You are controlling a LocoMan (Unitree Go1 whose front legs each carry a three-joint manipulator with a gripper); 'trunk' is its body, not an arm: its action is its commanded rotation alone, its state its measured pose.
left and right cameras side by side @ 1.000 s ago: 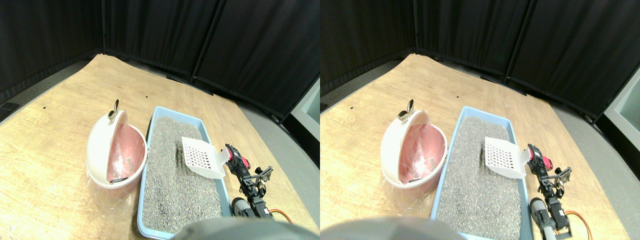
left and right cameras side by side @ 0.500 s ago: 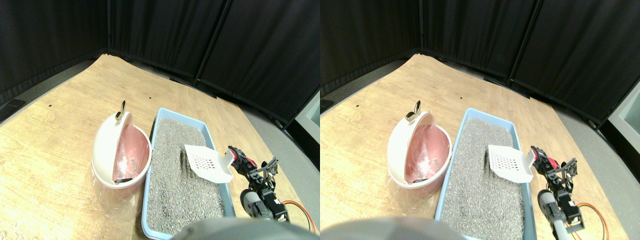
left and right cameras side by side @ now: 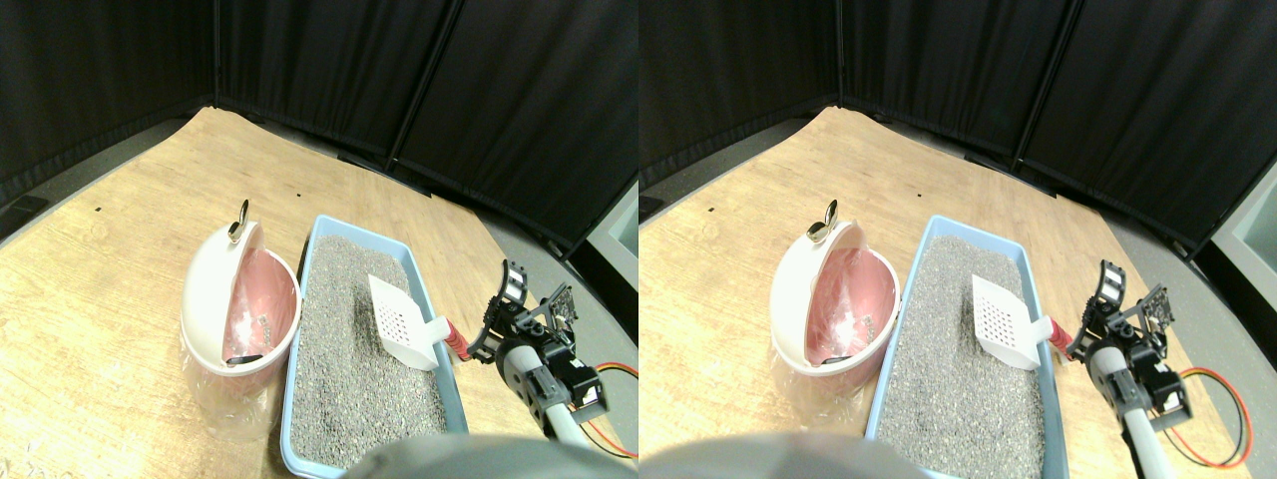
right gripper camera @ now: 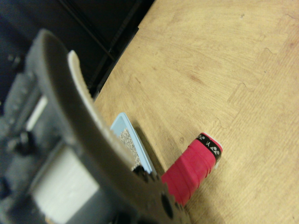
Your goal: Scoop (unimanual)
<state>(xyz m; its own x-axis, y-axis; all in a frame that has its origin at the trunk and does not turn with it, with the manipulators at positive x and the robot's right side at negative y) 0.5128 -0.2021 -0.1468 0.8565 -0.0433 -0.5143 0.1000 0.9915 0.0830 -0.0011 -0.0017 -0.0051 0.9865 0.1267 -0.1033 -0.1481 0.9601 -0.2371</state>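
A white slotted scoop (left and right cameras side by side: 399,321) lies tilted on the grey litter in the light-blue tray (left and right cameras side by side: 314,244), its red wrapped handle (left and right cameras side by side: 456,339) sticking out over the tray's right rim. My right gripper (left and right cameras side by side: 494,314) sits just right of the handle's end and stands open, one jaw lifted well above it. In the wrist view the red handle (right gripper camera: 194,170) with its black end band lies over the wooden floor beside the dark jaw frame, and a corner of the tray (right gripper camera: 126,133) shows behind it.
A pink bin with a white swing lid (left and right cameras side by side: 239,309) stands against the tray's left side. Black curtain panels (left and right cameras side by side: 419,70) close off the back. Orange cable (left and right cameras side by side: 609,374) trails off the arm at the lower right. Wooden floor spreads to the left.
The upper jaw has swung up and the red handle now shows clear of the jaws. The scoop has tipped steeper onto the litter. The arm has turned and shifted slightly right.
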